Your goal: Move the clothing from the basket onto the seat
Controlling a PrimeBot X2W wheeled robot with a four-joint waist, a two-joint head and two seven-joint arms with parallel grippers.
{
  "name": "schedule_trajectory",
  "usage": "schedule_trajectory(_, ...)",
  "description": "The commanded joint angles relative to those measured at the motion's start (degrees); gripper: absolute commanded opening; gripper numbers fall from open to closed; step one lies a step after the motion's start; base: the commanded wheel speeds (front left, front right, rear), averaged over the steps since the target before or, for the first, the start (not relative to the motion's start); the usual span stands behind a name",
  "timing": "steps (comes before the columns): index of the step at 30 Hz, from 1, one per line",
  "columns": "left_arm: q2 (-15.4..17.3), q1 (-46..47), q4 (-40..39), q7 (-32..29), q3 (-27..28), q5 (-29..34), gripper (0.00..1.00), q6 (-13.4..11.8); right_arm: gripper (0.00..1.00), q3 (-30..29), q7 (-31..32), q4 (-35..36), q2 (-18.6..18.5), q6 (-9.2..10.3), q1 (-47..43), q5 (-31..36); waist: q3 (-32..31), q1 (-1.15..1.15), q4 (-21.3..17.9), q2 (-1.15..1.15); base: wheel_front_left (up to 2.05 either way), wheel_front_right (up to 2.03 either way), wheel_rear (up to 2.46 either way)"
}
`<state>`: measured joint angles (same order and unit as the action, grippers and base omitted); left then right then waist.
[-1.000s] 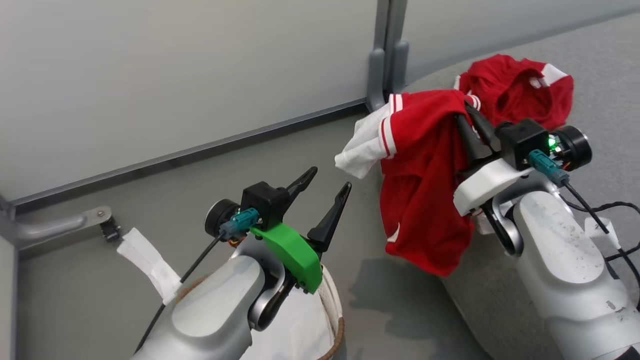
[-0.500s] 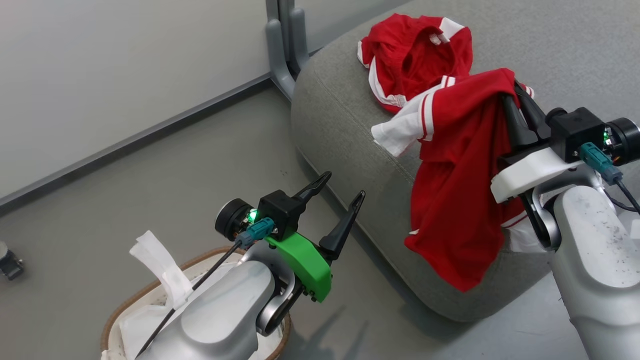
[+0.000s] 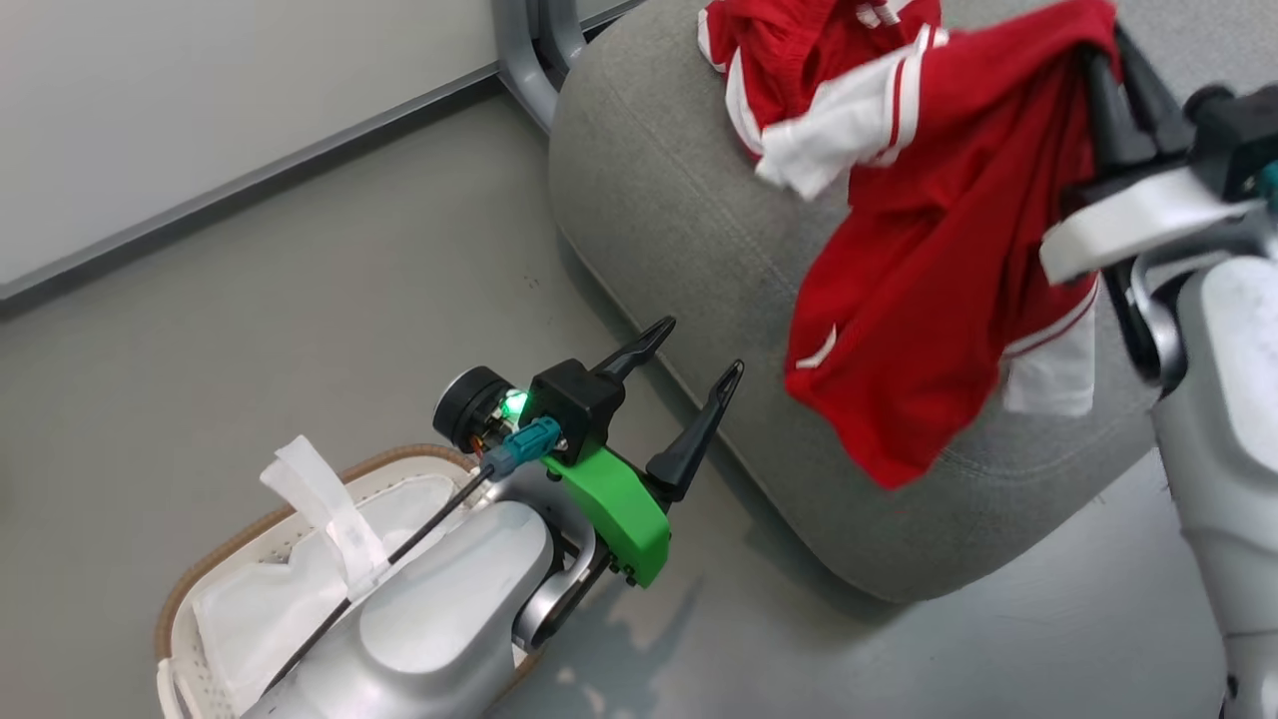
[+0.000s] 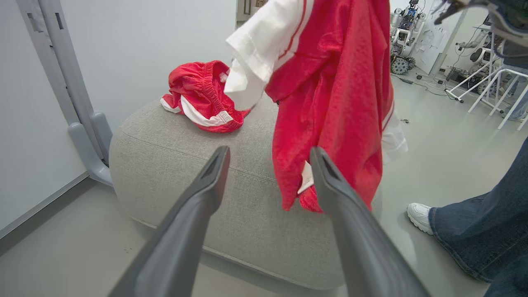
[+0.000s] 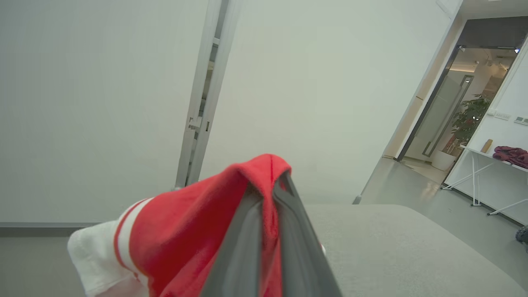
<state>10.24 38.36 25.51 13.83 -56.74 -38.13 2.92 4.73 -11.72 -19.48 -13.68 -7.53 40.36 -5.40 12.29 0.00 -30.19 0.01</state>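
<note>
A red jersey with white sleeves [image 3: 939,250] hangs over the front of the grey seat [image 3: 679,230], pinched at its top by my shut right gripper [image 3: 1098,55]. In the right wrist view the red fabric [image 5: 198,239] drapes over my closed fingers [image 5: 264,231]. A second red garment with white trim [image 3: 779,50] lies bunched on the seat's far side, also seen as a red heap [image 4: 202,97] in the left wrist view. My left gripper [image 3: 699,350] stands open and empty above the floor, between the basket [image 3: 250,539] and the seat.
A white sheet [image 3: 290,589] lies in the basket under my left forearm. A grey partition post [image 3: 529,50] stands behind the seat. A person's leg in jeans and a white shoe [image 4: 420,216] stand to the seat's right. White tables [image 4: 491,86] stand further back.
The head camera has swung toward the seat and basket. My right gripper has lifted the jersey higher and further over the seat. The left gripper stays open.
</note>
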Motion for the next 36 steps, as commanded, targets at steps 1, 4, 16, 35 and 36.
schedule_trajectory(1, 0.99, 0.90, -0.63, -0.22, 0.03, 0.86, 1.00, -0.62, 0.00, -0.07, 0.70, 0.10, -0.61, 0.08, 2.62, -0.65, 2.72, 0.00, 2.81, -0.01, 0.00, 0.00, 0.00)
schedule_trajectory(4, 1.52, 1.83, -2.69, -1.00, -0.59, 1.89, 1.00, -1.07, 0.00, -0.81, 2.95, -0.09, -4.37, 0.08, 8.73, -0.61, 5.37, 0.00, 5.32, -0.01, 0.00, 0.00, 0.00)
schedule_trajectory(16, 5.62, 5.53, -13.30, -3.80, -0.98, 6.43, 1.00, -5.21, 0.00, -6.73, 9.93, -4.51, -19.47, 0.08, 26.69, -3.04, 17.67, 0.00, 14.78, -0.01, 0.00, 0.00, 0.00)
schedule_trajectory(35, 11.16, 6.83, -24.92, -8.45, -1.03, 9.80, 1.00, -9.89, 0.00, -14.51, 1.16, -26.80, -16.49, 0.08, 22.82, 0.27, 26.34, 0.00, 16.93, -0.01, 0.00, 0.00, 0.00)
schedule_trajectory(36, 11.34, 6.73, -24.85, -8.63, -1.18, 9.84, 1.00, -9.86, 0.00, -14.77, 0.66, -28.11, -15.74, 0.08, 22.68, 0.60, 26.37, 0.00, 16.92, -0.01, 0.00, 0.00, 0.00)
